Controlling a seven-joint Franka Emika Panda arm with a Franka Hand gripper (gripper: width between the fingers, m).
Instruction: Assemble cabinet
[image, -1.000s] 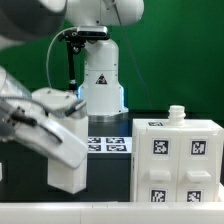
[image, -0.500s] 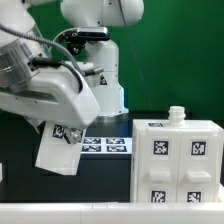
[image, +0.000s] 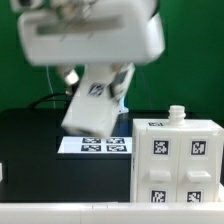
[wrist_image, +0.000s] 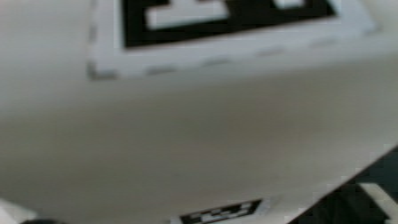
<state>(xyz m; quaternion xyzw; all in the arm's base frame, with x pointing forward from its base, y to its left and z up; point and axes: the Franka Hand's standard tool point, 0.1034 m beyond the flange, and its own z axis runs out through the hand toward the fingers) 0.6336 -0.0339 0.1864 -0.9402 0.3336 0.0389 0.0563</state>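
A white cabinet piece (image: 92, 102) is seen lifted clear of the bench (image: 30, 135), tilted, with a black-and-white tag on its upper face. It hangs directly beneath the blurred white bulk of the arm (image: 90, 35), which fills the top of the exterior view. The hand itself is blurred in that view but can be made out at the top of the piece, its fingers clamped on the piece from either side.

In the wrist view almost the whole picture is taken up by a plain white face of the same piece (wrist_image: 178, 140), pressed very close to the camera. A large tag (wrist_image: 222, 25) is cut off at one edge, and a smaller tag (wrist_image: 222, 212) is partly visible at the opposite edge.

Below the lifted piece the marker board (image: 100, 146) lies flat on the bench. A larger cabinet block (image: 178, 160) stands on the bench, below the arm and toward the exterior view's right, apart from the lifted piece; four tags are carried on its front face and a small white knob (image: 176, 114) stands on its top.

The bench surface is black, with a pale strip (image: 110, 213) along its near edge. The room behind is closed off by a green backdrop (image: 190, 70).
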